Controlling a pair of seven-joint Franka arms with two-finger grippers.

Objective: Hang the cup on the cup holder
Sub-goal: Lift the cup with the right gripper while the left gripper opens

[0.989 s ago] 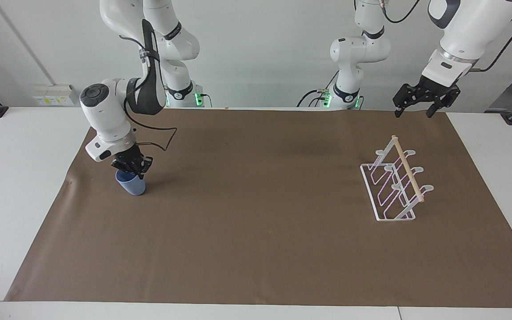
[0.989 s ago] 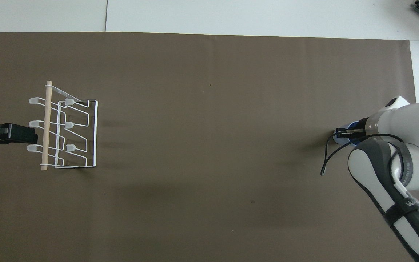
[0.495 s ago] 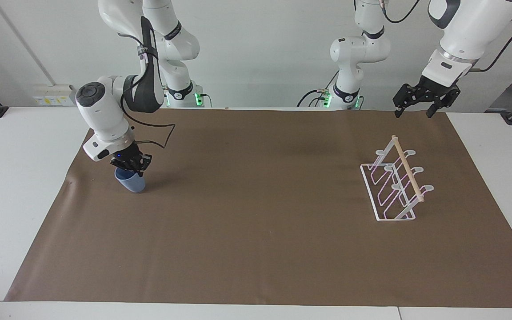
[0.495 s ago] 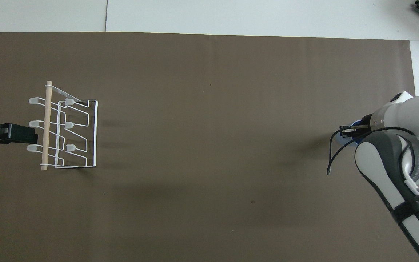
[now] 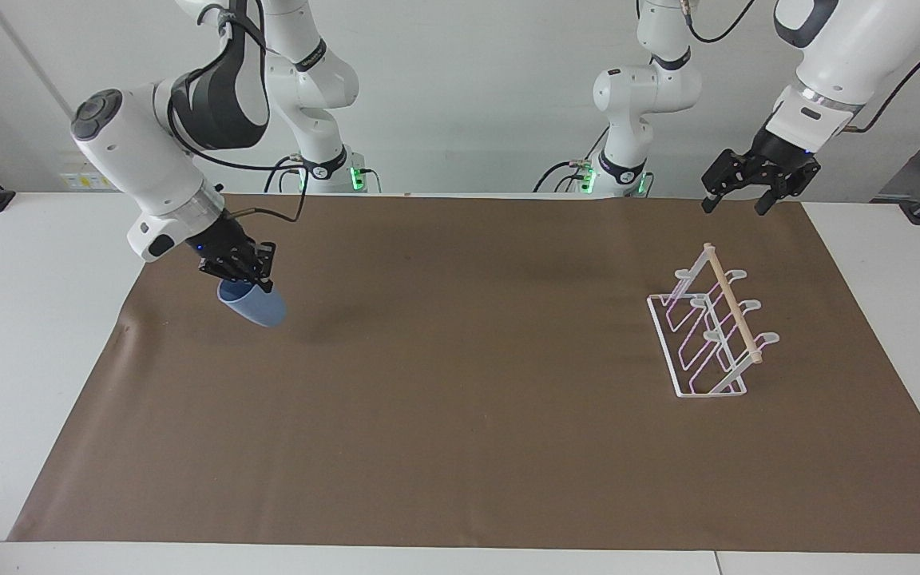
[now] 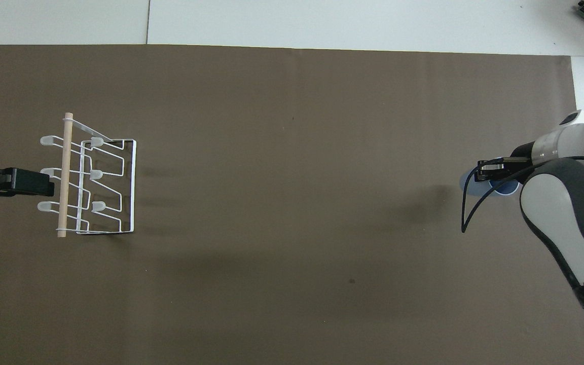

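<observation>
Over the tabletop's (image 5: 460,447) right-arm end, at nine o'clock in the facing view, your right tool (image 5: 238,273) is clamped on the tilted cup's (image 5: 254,305) rim; it looks light, smooth, slip-prone, well apart from the cup holder (image 5: 707,331); left tool (image 5: 733,200) waits, fingers apart

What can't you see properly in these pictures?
- Overhead view: most of the cup is hidden under the right gripper and its arm.
- Facing view: the cup's rim is covered by the right gripper, so its inside can't be seen.
- Overhead view: the left gripper, over the table beside the rack, is cut off by the picture's edge.
- Facing view: both arms' tops are cut off.
</observation>
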